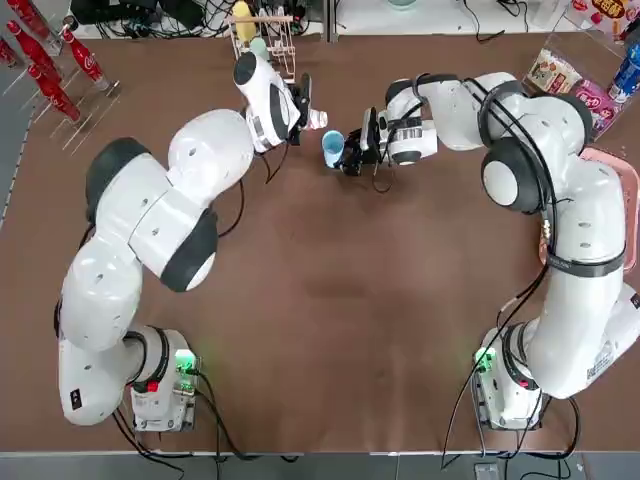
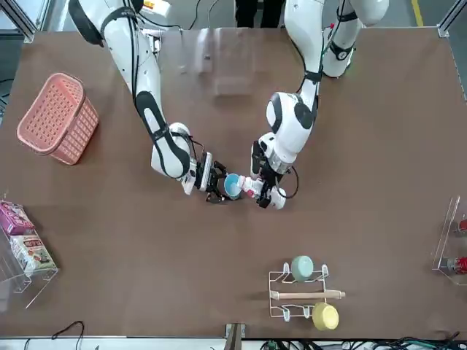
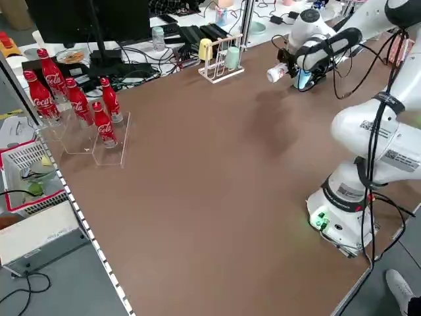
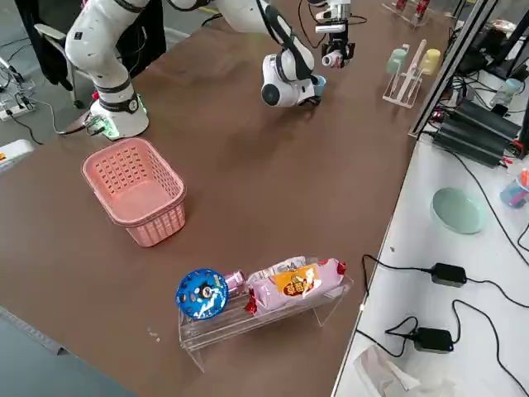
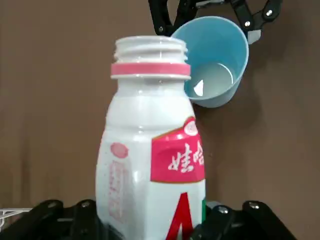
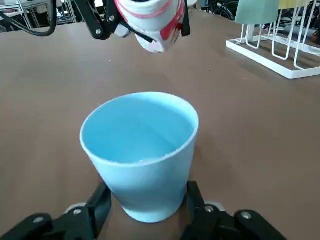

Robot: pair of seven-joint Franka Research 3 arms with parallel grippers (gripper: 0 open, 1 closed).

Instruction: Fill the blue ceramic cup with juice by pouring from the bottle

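Two grippers meet at the table's far middle; left gripper (image 1: 303,110) clamps the bottle (image 5: 150,155), uncapped, tipped toward the blue ceramic cup (image 6: 141,152); right gripper (image 6: 145,210) stands part-open around that cup, seemingly tilted, just beside.

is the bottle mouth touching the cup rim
Apart. The right wrist view shows the bottle mouth above the cup, with bare table between them.
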